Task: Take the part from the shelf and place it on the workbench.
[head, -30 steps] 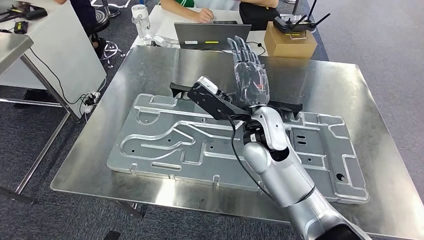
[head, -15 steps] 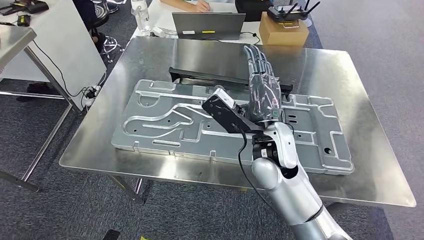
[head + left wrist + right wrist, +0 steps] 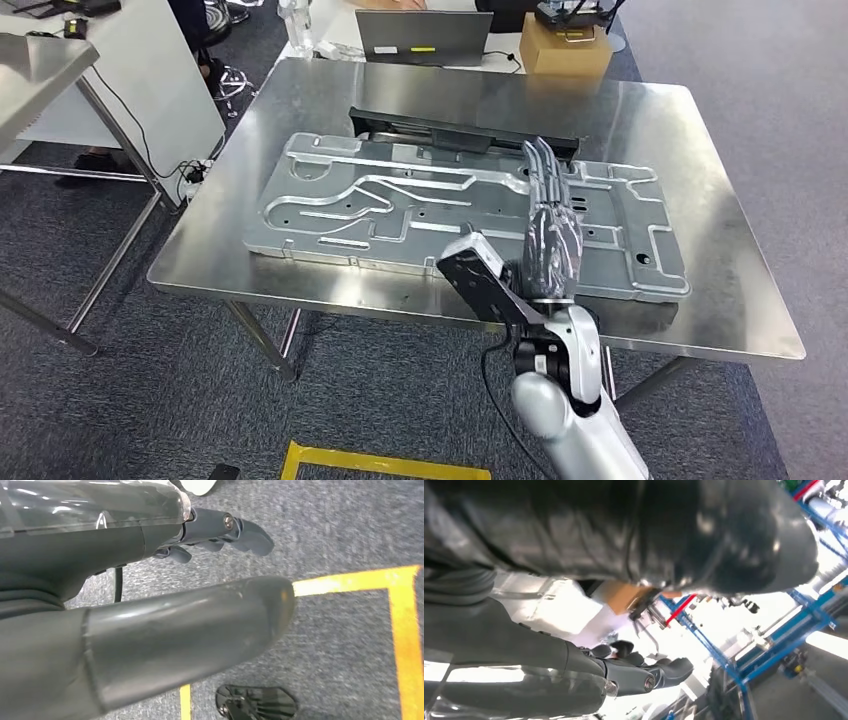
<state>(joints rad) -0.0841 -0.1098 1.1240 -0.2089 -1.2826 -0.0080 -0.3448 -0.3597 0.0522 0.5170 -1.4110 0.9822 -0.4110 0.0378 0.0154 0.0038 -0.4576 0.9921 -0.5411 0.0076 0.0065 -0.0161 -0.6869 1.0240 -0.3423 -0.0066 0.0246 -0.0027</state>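
Observation:
A large grey stamped metal plate (image 3: 400,200) lies flat on the steel workbench (image 3: 690,130). A long black part (image 3: 460,133) lies along the plate's far edge. My right hand (image 3: 550,235) is raised over the plate's near right side, fingers stretched forward and holding nothing. In the right wrist view, the right hand (image 3: 574,630) shows dark against bright background. My left hand (image 3: 150,580) hangs over the grey carpet, thumb (image 3: 210,625) and fingers apart, with nothing in it.
At the bench's far edge stand a laptop (image 3: 420,22) and a cardboard box (image 3: 565,50). A second steel table (image 3: 40,60) is at the left. Yellow tape (image 3: 380,462) marks the carpet in front of the bench; the yellow tape (image 3: 350,580) also runs below my left hand.
The whole picture has shifted: the camera has backed away from the workbench, which now lies farther off. My right hand has drawn back toward the bench's near edge, still holding nothing.

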